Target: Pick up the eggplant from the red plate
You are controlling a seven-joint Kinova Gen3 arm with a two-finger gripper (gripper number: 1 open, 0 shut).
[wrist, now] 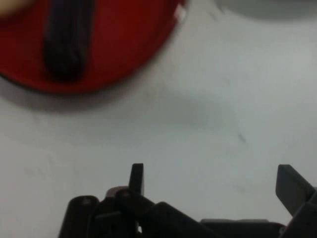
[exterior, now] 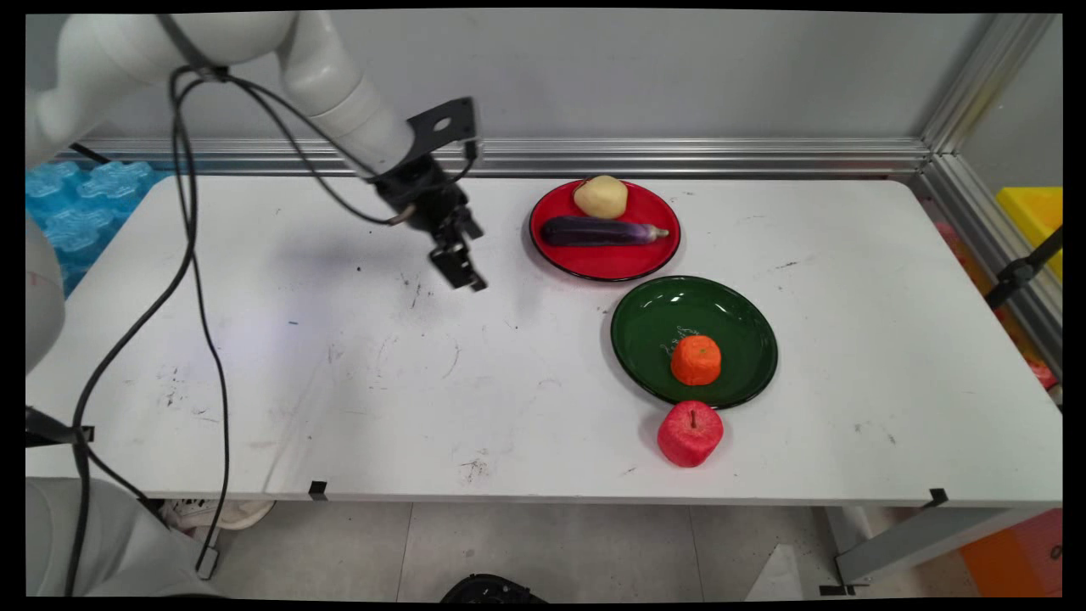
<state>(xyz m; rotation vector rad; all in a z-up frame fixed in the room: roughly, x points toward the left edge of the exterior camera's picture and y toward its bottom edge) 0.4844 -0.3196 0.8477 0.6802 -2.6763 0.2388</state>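
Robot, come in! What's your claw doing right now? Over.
Claw open, empty, above bare table. Nearest: red plate with eggplant and potato. Nothing between them.

No lettering, label, brand, number or sign can be read anywhere in either view; the arm's white links show no legible mark, and nothing near the gripper carries any writing.
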